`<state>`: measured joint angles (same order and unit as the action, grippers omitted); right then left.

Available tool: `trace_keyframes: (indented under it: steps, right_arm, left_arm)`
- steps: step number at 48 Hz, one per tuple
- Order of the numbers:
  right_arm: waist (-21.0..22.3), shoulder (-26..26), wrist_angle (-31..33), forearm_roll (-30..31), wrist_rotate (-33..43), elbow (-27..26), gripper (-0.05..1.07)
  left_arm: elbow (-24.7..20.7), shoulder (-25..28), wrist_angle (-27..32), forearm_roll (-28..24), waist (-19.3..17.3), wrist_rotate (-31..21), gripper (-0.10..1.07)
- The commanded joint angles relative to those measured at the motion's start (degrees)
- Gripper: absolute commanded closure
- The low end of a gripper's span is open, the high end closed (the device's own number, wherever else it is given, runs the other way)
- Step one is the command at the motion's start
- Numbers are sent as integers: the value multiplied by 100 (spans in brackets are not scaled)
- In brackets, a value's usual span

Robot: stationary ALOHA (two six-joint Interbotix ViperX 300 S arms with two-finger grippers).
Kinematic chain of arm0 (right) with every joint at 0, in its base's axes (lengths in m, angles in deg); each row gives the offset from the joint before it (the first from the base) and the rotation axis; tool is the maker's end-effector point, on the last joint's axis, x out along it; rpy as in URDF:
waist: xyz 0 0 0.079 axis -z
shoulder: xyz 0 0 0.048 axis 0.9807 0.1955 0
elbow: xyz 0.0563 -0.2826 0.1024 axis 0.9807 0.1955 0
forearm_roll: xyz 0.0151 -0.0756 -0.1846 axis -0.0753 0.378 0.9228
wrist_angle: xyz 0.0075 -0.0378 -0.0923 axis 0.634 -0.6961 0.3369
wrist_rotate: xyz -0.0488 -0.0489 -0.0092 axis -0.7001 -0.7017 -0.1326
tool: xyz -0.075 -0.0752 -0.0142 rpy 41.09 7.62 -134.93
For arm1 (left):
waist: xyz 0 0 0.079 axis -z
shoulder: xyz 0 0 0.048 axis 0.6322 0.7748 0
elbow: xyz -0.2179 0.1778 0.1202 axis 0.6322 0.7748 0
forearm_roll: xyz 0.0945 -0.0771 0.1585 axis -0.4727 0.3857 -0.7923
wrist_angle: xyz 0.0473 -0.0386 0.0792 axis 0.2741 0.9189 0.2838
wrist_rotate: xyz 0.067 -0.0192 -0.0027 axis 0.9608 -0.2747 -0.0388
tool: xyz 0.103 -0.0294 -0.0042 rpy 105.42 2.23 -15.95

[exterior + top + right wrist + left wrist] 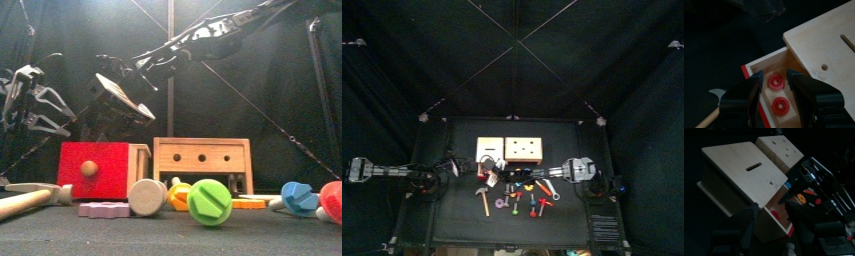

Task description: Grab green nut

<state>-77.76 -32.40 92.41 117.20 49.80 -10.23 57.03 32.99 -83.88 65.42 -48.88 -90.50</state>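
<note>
The right arm stretches from the right across the table's middle, its right gripper (779, 95) hanging with parted, empty jaws over the red side of a wooden box (817, 45), where two red knobs (775, 83) show between them. The left gripper (777, 235) hangs beside the same box at the table's left, jaws apart and empty. The green nut (210, 201) stands on edge at the front, touched by neither gripper.
</note>
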Motion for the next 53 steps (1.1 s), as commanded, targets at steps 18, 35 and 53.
trace_keyframes:
  steps: [18, 35, 53]
  right_arm:
    - [-299, -1266, 211, -88, 70, 826, 23]
    - [-413, -1898, 246, -738, 62, 1942, 23]
    - [-316, -1846, 246, -1336, 53, 2470, 23]
  left_arm:
    - [-149, 9, -26, -26, -18, 0, 13]
    - [-158, 9, -18, -18, -18, 0, 13]
    - [-158, 9, -26, -9, -18, 0, 13]
